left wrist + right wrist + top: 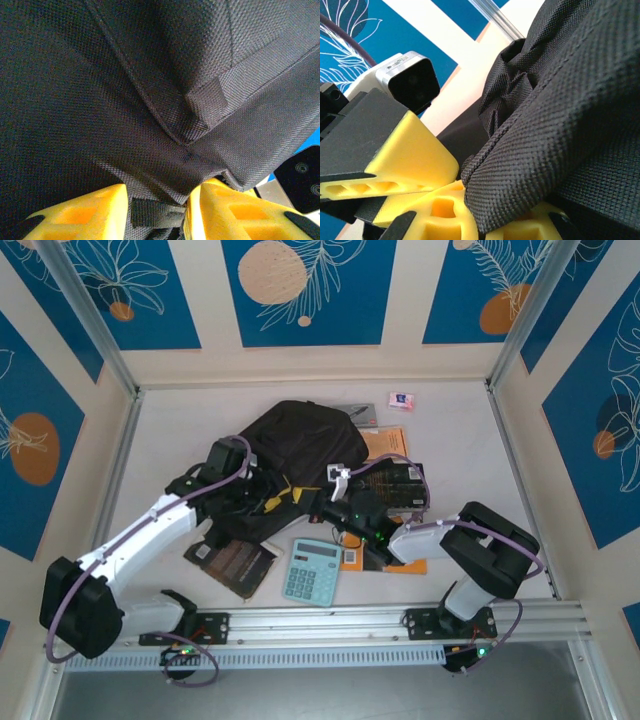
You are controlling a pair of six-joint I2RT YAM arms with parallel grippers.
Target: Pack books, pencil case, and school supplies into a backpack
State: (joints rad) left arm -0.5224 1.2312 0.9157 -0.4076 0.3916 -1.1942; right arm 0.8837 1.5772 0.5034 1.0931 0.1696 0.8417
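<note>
From above, I'm seeing the backpack [300, 445] lying in the middle of the table [450, 420], with both arms reaching into its near edge. The left gripper [266, 500] is coming in from the left and the right gripper [318, 504] from the right. The calculator [311, 571] and a brown book [232, 562] are lying just in front of the bag, and orange books [388, 443] are beside its right flank. I'm judging that packing hasn't begun.

On the left wrist, the left gripper [157, 202] is standing part open, with a fold of backpack [100, 90] and a small strap tab [150, 212] bunched in the gap. I can't tell whether the pads are biting.

On the right wrist, the right gripper [462, 182] is pinched tight on a piped seam [485, 170] of the backpack [570, 115].

I'm reading the bag as soft and floppy, with a coarse weave that grips well and won't be easily damaged. It should sag and fold rather than lift as one piece. The best holds look like the seams and tabs at the opening, one on each side, so pulling apart spreads the mouth.
</note>
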